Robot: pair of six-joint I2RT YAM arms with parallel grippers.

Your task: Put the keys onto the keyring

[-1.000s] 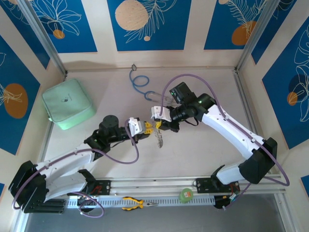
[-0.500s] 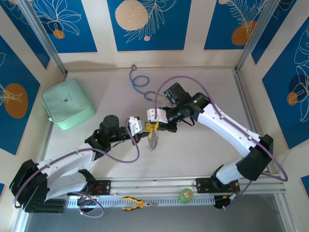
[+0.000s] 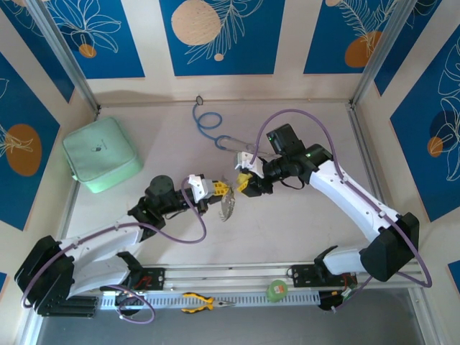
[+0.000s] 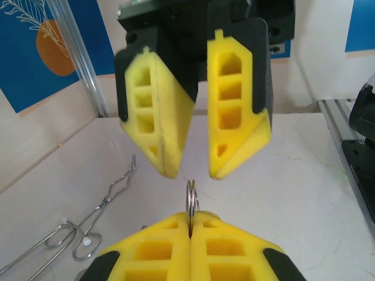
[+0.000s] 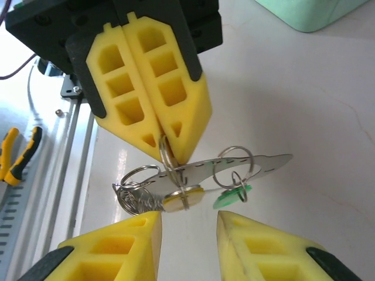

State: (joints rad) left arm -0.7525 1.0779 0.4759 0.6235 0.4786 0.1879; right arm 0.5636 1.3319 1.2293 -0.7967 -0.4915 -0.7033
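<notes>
Right wrist: keyring (image 5: pixel 202 167) in left hand (image 5: pixel 170 151); keys (image 5: pixel 181 199) partly hidden beneath it

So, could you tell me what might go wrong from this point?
The left gripper pinches the keyring by just one thin loop at its very tip, so the bunch could slip or swing. The right gripper is open right beside the dangling yellow key and green key; closing could knock them.
</notes>
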